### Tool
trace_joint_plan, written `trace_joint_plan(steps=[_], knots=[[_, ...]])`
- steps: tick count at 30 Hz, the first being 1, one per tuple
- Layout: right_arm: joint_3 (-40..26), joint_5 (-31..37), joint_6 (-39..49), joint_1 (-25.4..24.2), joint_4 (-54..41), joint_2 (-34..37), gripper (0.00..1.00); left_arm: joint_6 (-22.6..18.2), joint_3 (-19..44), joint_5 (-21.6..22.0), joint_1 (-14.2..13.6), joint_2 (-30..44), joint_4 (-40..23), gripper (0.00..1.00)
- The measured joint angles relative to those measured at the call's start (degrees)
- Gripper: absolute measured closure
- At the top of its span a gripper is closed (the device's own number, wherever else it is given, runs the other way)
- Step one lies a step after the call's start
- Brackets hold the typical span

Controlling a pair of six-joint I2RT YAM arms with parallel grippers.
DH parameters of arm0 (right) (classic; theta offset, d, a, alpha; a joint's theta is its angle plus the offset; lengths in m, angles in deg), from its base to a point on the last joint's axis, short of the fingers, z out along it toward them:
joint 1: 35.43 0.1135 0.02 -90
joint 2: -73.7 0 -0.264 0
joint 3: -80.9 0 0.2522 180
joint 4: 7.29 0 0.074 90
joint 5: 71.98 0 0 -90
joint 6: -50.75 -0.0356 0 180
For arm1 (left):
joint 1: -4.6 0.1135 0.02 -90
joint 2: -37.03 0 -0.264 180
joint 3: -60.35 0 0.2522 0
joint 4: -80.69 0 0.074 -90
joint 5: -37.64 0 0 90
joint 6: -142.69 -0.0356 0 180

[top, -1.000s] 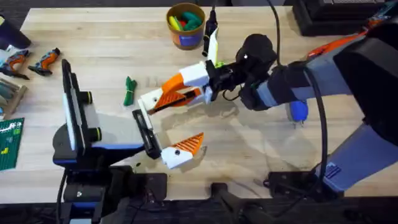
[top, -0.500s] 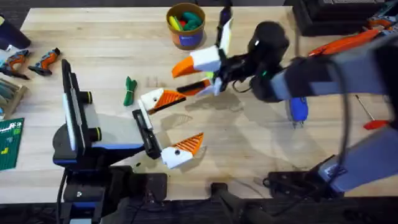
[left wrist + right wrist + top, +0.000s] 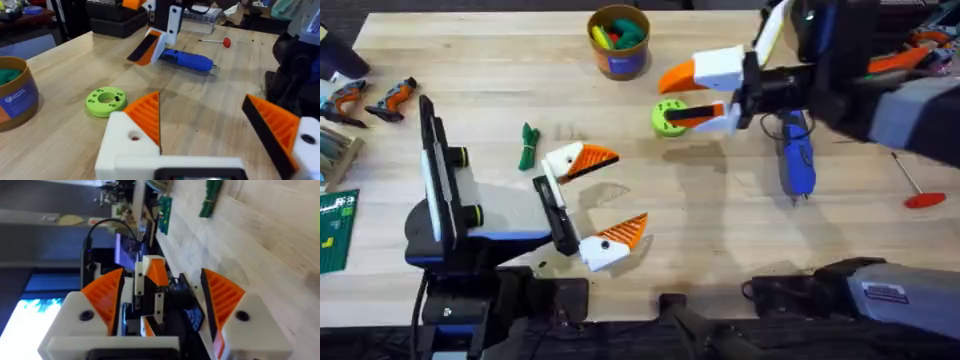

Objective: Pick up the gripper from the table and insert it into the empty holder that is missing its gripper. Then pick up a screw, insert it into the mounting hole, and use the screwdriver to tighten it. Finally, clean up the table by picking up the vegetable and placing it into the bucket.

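Since a second ago the right claw [image 3: 705, 95] has pulled away from the left claw [image 3: 595, 205] and risen toward the far right of the desk [image 3: 470, 75]; its white and orange fingers are spread with nothing between them, above the lime-green disc [image 3: 669, 117]. Both white holders on the left claw now carry an orange finger piece [image 3: 592, 157], the upper one near the dark-green vegetable [image 3: 528, 146] and the lower one toward the desk's near edge; that claw stands wide open and empty, as the left wrist view also shows with its orange pads [image 3: 147, 115] well apart. Beside the right claw the blue screwdriver [image 3: 797, 160] lies flat on the desk, tip toward the near edge, and in the left wrist view it lies beyond the disc [image 3: 106, 101]. At the far edge stands the yellow-orange bucket [image 3: 618, 42] with its blue band, coloured pieces already inside. To the screwdriver's right lies a thin red-handled tool [image 3: 915, 188], and small orange-and-black tools [image 3: 392, 97] lie at the far left.
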Motion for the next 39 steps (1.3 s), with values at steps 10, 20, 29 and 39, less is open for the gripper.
trace_joint_plan(steps=[10, 20, 29, 39], knots=[[-15.41, 13.15, 21.56, -1.34, -37.82, -1.41, 0.184, 0.0, 0.0, 0.0, 0.0, 0.0, 0.0, 0.015], [-33.0, 40.8, 29.92, 6.38, -57.92, 0.15, 0.192, 0.02, 0.0, -0.11, 0.0, 0.0, 0.0, 0.015], [-44.56, 59.49, 30.86, 14.49, -69.9, 10.1, 0.194, 0.0, 0.0, -0.11, 0.0, 0.0, 0.0, 0.015], [-47.59, 71.29, 31.49, 20.11, -72.31, 15.93, 0.197, 0.0, 0.0, -0.11, 0.0, -0.02, 0.0, 0.015]])
